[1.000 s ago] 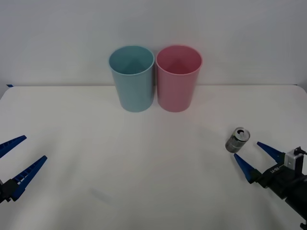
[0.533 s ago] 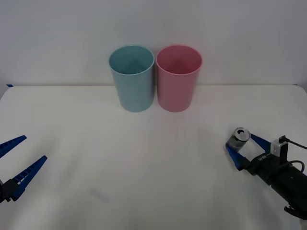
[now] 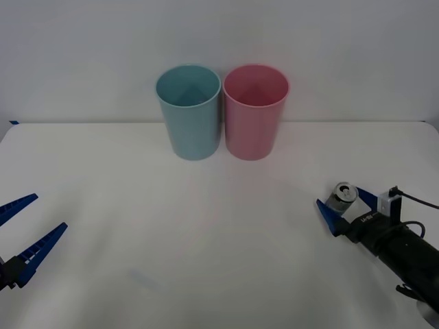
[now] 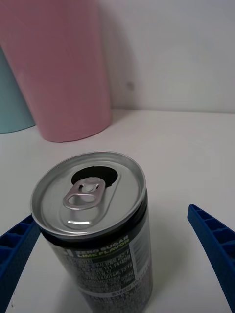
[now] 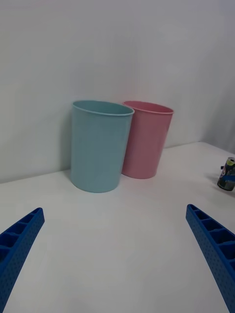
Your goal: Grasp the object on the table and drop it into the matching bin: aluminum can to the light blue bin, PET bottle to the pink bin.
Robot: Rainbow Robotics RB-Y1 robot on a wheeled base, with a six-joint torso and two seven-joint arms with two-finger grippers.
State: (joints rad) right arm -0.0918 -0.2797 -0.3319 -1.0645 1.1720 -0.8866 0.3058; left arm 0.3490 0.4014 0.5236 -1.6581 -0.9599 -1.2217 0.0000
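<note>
Silver-topped aluminum can point(image 4: 93, 230), dark printed body, stands upright at the table's point(image 3: 206, 233) right side, well apart from both bins. Right gripper point(image 3: 345, 207) reaches in low, fingers spread either side of it, not closed. Left gripper point(image 3: 24, 233) parked open, near left.

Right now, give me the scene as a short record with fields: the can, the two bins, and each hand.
can: aluminum can upright on the table, opened top, front right
right hand: right hand open, one finger on each side of the can, not yet closed on it
left hand: left hand open, idle at front left
bins: light blue bin and pink bin side by side at the back, pink nearer the can
</note>
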